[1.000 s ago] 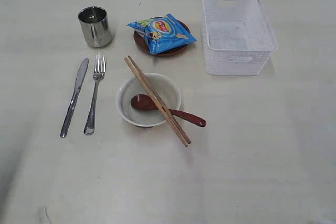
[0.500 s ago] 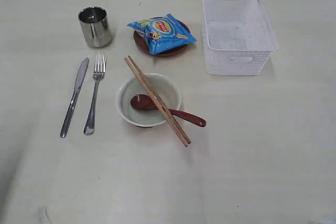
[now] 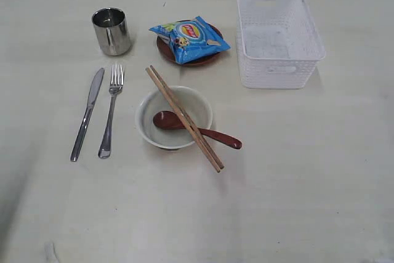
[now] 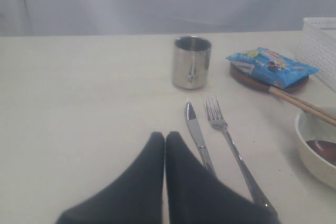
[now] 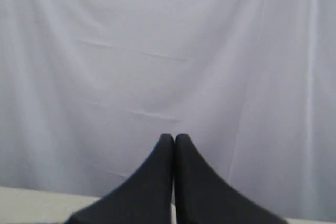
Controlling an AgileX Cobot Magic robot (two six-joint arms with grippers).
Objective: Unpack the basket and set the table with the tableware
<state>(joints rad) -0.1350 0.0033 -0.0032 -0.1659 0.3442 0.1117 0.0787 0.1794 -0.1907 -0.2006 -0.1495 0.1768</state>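
**Both grippers closed on nothing, tableware lying out on the table**

The left gripper (image 4: 165, 135) is showing its jaws pressed together, tip to tip, with nothing between them. It is pointing out low over the table (image 3: 295, 170); it is not touching the surface. The right gripper (image 5: 174, 136) is also showing its jaws together and gripping nothing. It is facing a pale curtain (image 5: 157, 51), with only a thin strip of table showing under it.

Ahead of the left gripper, the knife (image 3: 87, 114) and fork (image 3: 111, 112) are lying side by side, close but apart, with the fork on the bowl's side. The steel cup (image 3: 111, 31) is standing upright just past their tips.

The bowl (image 3: 148, 121) is sitting right of the fork. The red spoon (image 3: 209, 133) is resting with its head inside the bowl and its handle sticking out over the rim. The two chopsticks (image 3: 183, 117) are lying together diagonally across the bowl's rim and over the spoon handle.

Behind the bowl, the brown plate (image 3: 161, 47) is carrying a blue snack packet (image 3: 189, 39), which is covering most of it. The white basket (image 3: 280, 72) is standing upright at the far right, near the plate but not touching it.
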